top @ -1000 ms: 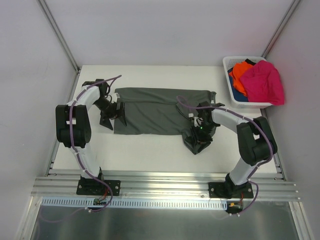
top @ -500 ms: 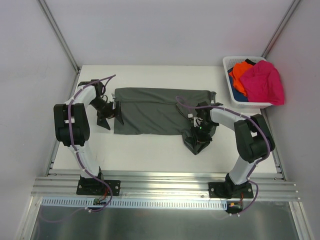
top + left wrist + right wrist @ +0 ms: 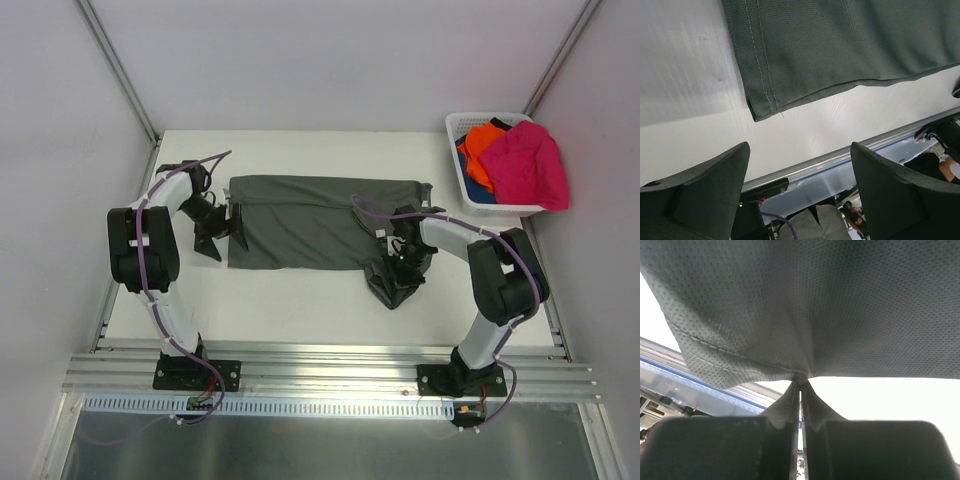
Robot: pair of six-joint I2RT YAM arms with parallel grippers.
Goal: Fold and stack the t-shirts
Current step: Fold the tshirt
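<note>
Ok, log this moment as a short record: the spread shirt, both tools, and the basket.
spread shirt: dark grey-green t-shirt, flat on the table, right end bunched
left tool: open, beside the shirt's left hem, holding nothing
right tool: shut on the bunched cloth
basket: white, far right corner, holds magenta-pink shirt, orange shirt, blue shirt

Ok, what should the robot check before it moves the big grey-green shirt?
1. Right pincer shut on the dark grey-green cloth t-shirt: ok.
2. Left pincer open, apart from the shirt: ok.
3. Shirt's hem corner flat on the white table, ahead of the left pincer: ok.
4. Shirt lying smooth all over: not ok, bunched at the right pincer.
5. How many cloth layers are pinched: cannot tell.
6. Magenta-pink cloth t-shirt in the white plastic lattice basket, out of the way: ok.
</note>
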